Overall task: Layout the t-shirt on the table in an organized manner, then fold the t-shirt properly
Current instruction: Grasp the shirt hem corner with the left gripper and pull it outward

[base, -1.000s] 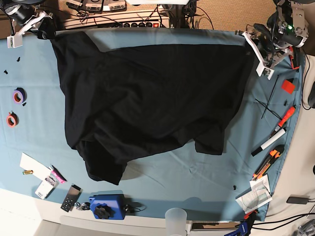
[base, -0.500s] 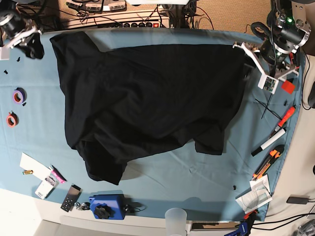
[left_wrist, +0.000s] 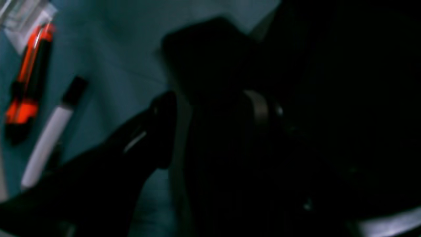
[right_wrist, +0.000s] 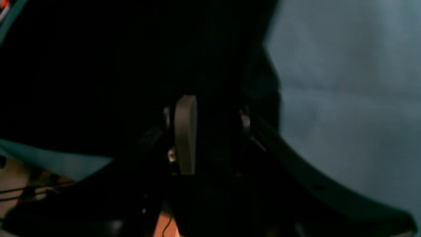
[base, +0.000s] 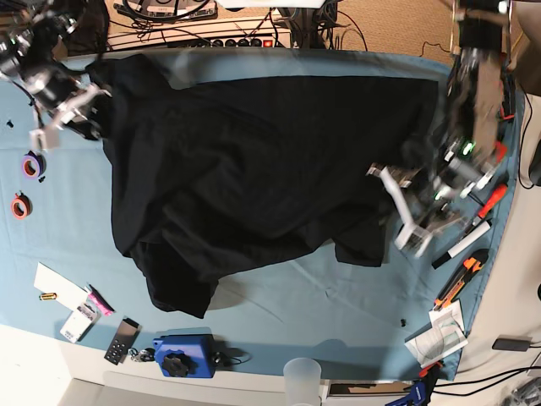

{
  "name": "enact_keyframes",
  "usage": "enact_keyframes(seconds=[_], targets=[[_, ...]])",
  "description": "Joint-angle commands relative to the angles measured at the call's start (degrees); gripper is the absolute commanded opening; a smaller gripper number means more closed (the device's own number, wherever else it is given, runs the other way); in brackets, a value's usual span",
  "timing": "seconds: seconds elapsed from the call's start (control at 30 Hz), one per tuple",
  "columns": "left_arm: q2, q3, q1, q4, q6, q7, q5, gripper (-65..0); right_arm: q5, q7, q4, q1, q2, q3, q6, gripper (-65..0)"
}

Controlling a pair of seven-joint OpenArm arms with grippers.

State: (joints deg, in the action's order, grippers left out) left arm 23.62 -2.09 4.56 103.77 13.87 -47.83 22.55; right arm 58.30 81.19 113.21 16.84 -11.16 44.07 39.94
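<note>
Fabric of the black t-shirt lay spread across the middle of the counter, its upper hem reaching the far edge and one crumpled sleeve trailing toward the near left corner. The left gripper hung blurred over the shirt's right side, jaws apart with nothing between them. The right gripper sat at the shirt's far left corner; whether its jaws pinched cloth could not be told. A white marker and an orange knife lay by the right edge.
</note>
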Motion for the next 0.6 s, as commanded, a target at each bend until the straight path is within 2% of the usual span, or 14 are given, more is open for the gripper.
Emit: enact_keyframes(seconds=[0.0, 0.2, 0.4, 0.57], targets=[[0.7, -1.6, 3.6, -1.7, -0.3, 1.3, -0.1, -33.2, -0.4, -1.2, 0.8, -1.1, -0.9, -1.3, -0.2, -47.6], [0.2, -11.3, 18.1, -20.6, -1.6, 3.6, 0.0, -33.2, -9.8, -1.4, 0.8, -4.8, -0.9, -9.1, -2.5, -47.6], [-4.5, -12.5, 28.0, -40.7, -1.6, 3.3, 0.3, -33.2, -10.8, -3.0, 0.8, -5.4, -0.9, -12.2, -2.5, -47.6], [-5.9, -12.5, 30.5, -46.7, 3.4, -1.0, 8.9, -33.2, -11.9, -3.0, 0.8, -5.4, -0.9, -12.1, -2.5, -47.6]])
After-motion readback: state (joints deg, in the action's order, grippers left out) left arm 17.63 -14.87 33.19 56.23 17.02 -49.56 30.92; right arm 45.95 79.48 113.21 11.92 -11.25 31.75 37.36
